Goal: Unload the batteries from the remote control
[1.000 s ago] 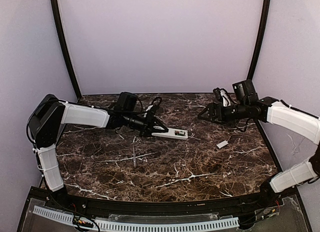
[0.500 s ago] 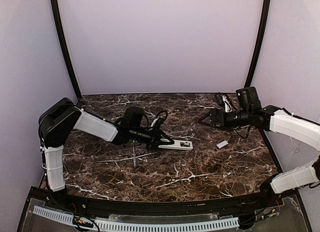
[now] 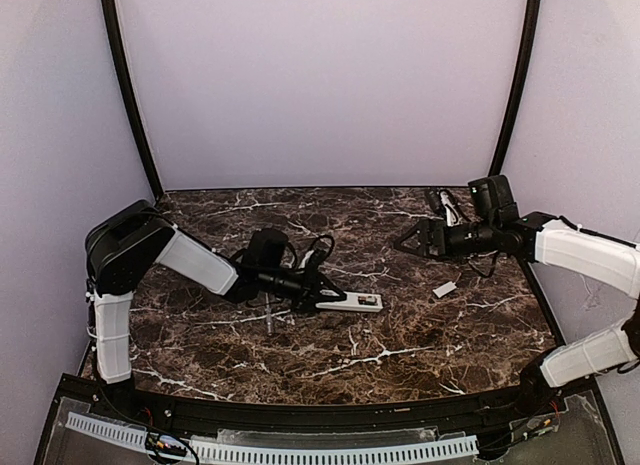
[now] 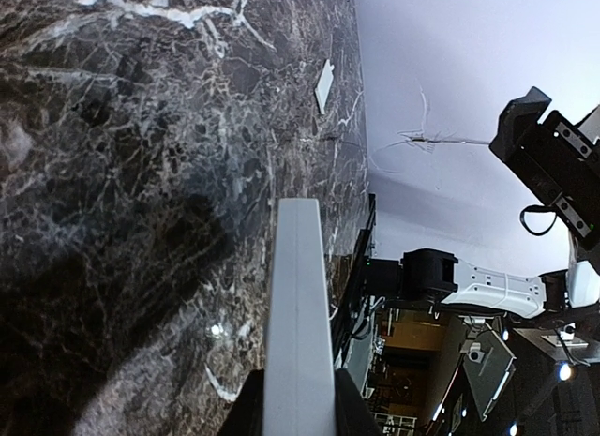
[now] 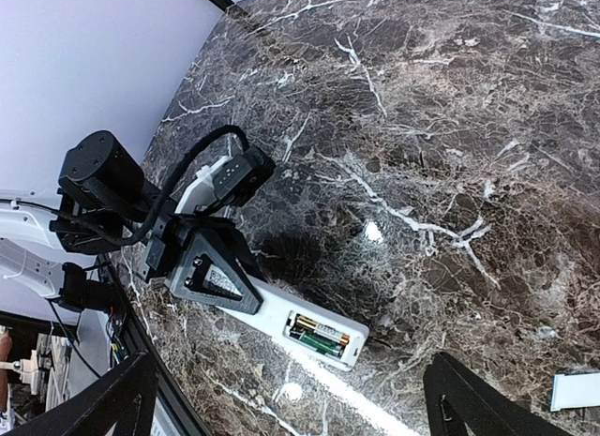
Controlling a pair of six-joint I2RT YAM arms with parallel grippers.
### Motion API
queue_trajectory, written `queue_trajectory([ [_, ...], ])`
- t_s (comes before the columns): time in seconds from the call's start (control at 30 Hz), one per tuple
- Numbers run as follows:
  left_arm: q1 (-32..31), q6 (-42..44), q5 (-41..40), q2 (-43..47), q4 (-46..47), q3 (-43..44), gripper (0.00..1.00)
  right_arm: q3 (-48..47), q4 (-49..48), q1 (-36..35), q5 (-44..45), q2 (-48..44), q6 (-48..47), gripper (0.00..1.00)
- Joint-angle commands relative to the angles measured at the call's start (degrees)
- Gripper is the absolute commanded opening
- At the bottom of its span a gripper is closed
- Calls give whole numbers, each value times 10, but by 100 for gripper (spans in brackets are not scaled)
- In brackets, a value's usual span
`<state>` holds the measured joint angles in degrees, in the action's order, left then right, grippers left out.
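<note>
Holding the remote control [image 3: 352, 302] by one end only, the left gripper [image 3: 312, 290] is clamped narrowly across its sides, and that is the weak point. If the right gripper [image 3: 410, 239], whose jaws stand wide apart and carry nothing, presses on the far end to work out the batteries [image 5: 319, 336], the long lever could twist the remote in the grip or slide it free. Tipping it sharply might also send the cells rolling across the table [image 3: 400, 350].

The remote juts straight out from the left gripper's fingertips, low over the marble — whether it touches, I cannot tell — with its open battery bay at the end farthest from that gripper, facing upward. From the right gripper it lies well apart, ahead and below; the loose cover [image 3: 445, 288] lies nearer that gripper.
</note>
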<state>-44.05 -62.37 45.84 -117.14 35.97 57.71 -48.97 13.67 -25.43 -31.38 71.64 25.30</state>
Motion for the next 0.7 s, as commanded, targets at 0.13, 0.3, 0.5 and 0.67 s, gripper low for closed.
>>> queue_trajectory([
  [0.13, -2, 29, -7, -32, 5, 10, 3, 2, -39, 3, -14, 5, 0, 99],
  [0.3, -2, 85, -14, -36, -82, 33, 20, 14, -41, 3, -18, 5, 2, 99],
  [0.5, -2, 118, -23, -35, -131, 45, 41, 24, -40, 3, -20, 0, 8, 99],
  [0.67, -2, 137, -30, -33, -166, 53, 53, 29, -40, 3, -21, -4, 12, 99],
])
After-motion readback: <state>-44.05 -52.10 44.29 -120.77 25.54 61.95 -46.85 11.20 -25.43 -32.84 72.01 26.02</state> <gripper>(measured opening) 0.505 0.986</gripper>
